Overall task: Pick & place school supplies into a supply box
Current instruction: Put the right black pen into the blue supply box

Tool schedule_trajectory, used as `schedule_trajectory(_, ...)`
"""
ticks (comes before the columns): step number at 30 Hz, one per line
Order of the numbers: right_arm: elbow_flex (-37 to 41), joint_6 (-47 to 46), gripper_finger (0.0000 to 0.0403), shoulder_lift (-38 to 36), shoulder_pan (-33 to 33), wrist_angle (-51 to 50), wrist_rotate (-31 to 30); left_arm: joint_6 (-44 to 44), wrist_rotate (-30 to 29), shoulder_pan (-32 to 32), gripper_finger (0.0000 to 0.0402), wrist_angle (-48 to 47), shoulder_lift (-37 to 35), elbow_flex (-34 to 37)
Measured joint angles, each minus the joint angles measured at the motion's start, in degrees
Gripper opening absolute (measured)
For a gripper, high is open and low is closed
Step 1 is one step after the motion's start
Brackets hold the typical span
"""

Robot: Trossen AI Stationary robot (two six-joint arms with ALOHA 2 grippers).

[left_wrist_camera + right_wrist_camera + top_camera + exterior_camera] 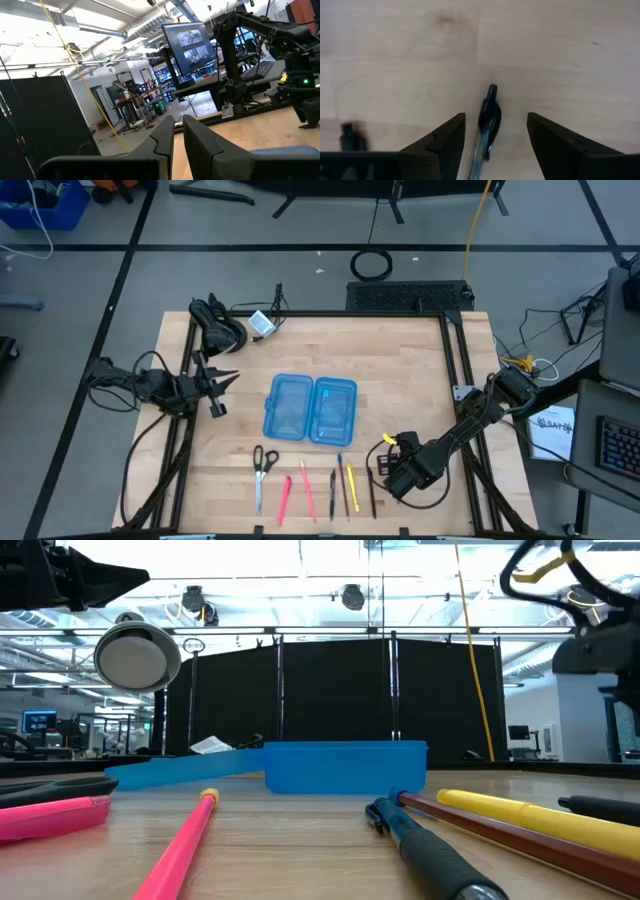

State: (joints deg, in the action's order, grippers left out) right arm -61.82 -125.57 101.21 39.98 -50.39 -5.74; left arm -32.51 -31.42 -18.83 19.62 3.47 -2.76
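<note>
My right gripper (495, 137) hangs over the near right part of the table, its two dark fingers (445, 145) spread wide apart with nothing clamped. Between them, on the pale wooden tabletop (545, 60), lies a thin clear-barrelled pen with a black cap (487, 120); neither finger touches it.

From above, that pen (372, 492) is the rightmost of a row of school supplies laid side by side along the near edge. To its left lie a slim yellow pen (351, 486), a brown pencil-like stick with a blue end (341, 480), a short black pen (332, 492), two thin pink pens (306, 490), and small silver scissors with black handles (262, 471) at the far left of the row. All rest on the wood, apart from one another.

Beyond the row, near the table's middle, sits the translucent blue plastic hinged supply box (310, 408), opened flat with its two shallow halves side by side. I cannot tell whether anything lies inside.

My left gripper (222, 385) waits at the table's left edge, well apart from the box, its fingers (200, 145) nearly together with a narrow gap and holding nothing.
</note>
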Motion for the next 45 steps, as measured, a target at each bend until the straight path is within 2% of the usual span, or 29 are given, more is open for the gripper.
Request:
schedule_trajectory(4, 2.88, 0.27, 0.0208, -0.37, -0.64, 4.55, 0.22, 0.0, 0.0, 0.0, 0.0047, -0.01, 0.0, 0.0)
schedule_trajectory(13, 5.27, 2.0, 0.0204, -0.24, -1.37, 5.69, 3.97, 0.0, 0.0, -0.01, 0.0047, -0.03, -0.01, 0.0)
schedule_trajectory(34, 5.6, 6.94, 0.0045, -0.66, -1.35, 7.49, 4.34, 0.73, 0.0, 0.0, 0.0047, 0.28, -0.01, 0.0)
schedule_trajectory(40, 5.6, 7.81, 0.0041, -2.29, -1.33, 7.93, 3.92, 1.84, 0.0, -0.01, 0.0047, 0.42, -0.01, 0.0)
schedule_trajectory(45, 5.51, 7.8, 0.0041, -4.32, -1.29, 7.5, 0.8, 2.01, 0.0, -0.01, 0.0047, 0.42, 0.01, 0.02)
